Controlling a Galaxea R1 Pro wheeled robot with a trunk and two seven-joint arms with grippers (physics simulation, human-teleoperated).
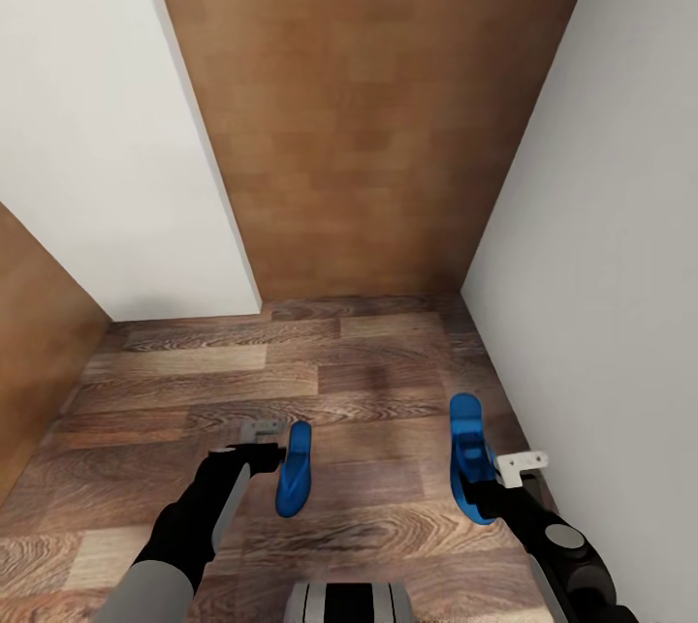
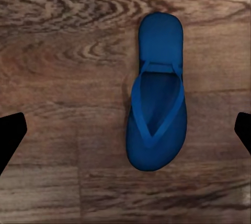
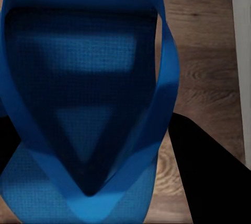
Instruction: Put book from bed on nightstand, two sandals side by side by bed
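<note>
wood-plank floor (image 1: 368, 371) covers the ground of a narrow place between white walls (image 1: 601, 216), and a brown wooden panel (image 1: 378, 109) stands at the far end. nearest to the camera in the head view, at the bottom edge, a grey and black part of the robot body (image 1: 349, 602) shows. two arms reach forward from there, one on each side. two blue sandals are counted. the left sandal (image 1: 294, 468) lies flat on the floor just beside the left gripper (image 1: 260, 439), on its inner side. in the left wrist view this sandal (image 2: 156, 104) lies on the planks between the two dark fingertips (image 2: 10, 135), nearer to one of them, and it touches neither; the fingers are spread wide with nothing between them. the right sandal (image 1: 469, 468) is at the right gripper (image 1: 482, 478), close to the right wall, and it looks a little lifted and tilted compared with the other one, but i cannot tell this for sure. in the right wrist view the sandal (image 3: 83, 104) is very near the camera, its strap crossing over the sole, and dark fingers (image 3: 209, 182) show at both sides of it, so the gripper seems to pinch the sandal. the two sandals are well apart, with bare floor between them. farther on, the planks run to the wooden panel and the white walls.
</note>
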